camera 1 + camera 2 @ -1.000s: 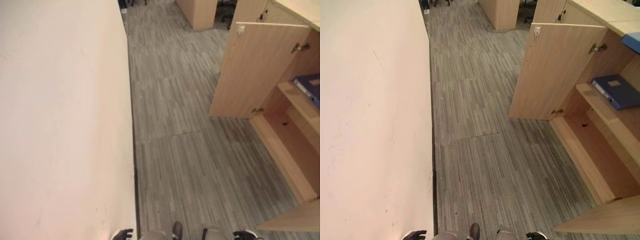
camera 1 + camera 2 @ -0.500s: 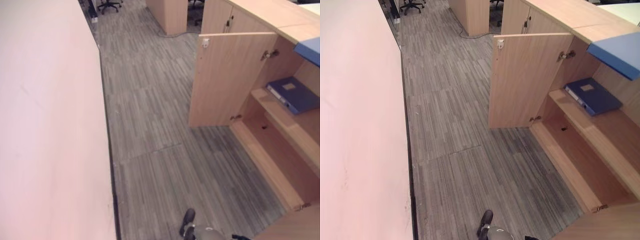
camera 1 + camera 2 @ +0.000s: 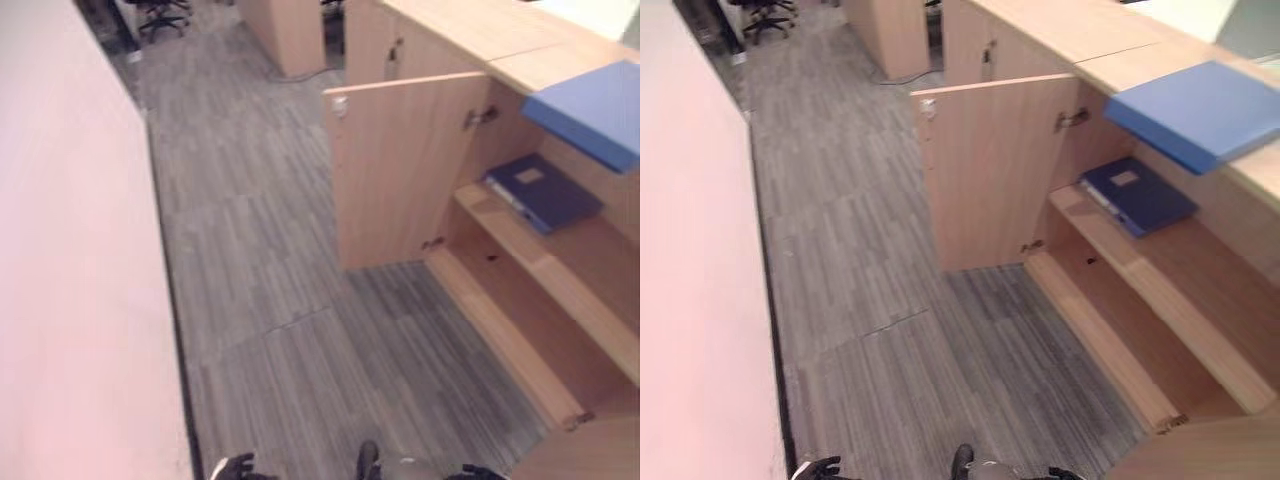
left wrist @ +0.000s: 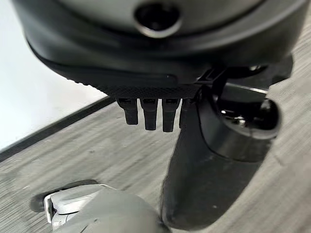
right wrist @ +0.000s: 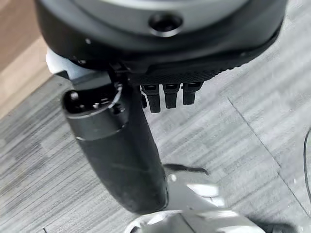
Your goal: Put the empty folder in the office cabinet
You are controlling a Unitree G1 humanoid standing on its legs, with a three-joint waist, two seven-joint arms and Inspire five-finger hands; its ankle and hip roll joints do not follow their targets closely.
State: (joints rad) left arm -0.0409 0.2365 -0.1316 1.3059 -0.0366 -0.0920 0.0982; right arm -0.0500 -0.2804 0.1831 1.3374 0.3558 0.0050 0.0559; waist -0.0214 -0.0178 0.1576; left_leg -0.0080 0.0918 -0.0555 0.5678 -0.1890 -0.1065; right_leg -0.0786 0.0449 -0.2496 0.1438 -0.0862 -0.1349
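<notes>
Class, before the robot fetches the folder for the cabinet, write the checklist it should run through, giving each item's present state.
1. Cabinet door open: ok.
2. Free room on the cabinet shelf beside the dark blue binder: ok, bare wood to the near side.
3. Light blue folder within view: ok, lying on the cabinet top.
4. Folder empty: cannot tell, it is closed.
5. Left robot hand free: ok, fingers straight, holding nothing.
6. Right robot hand free: ok, holding nothing.
</notes>
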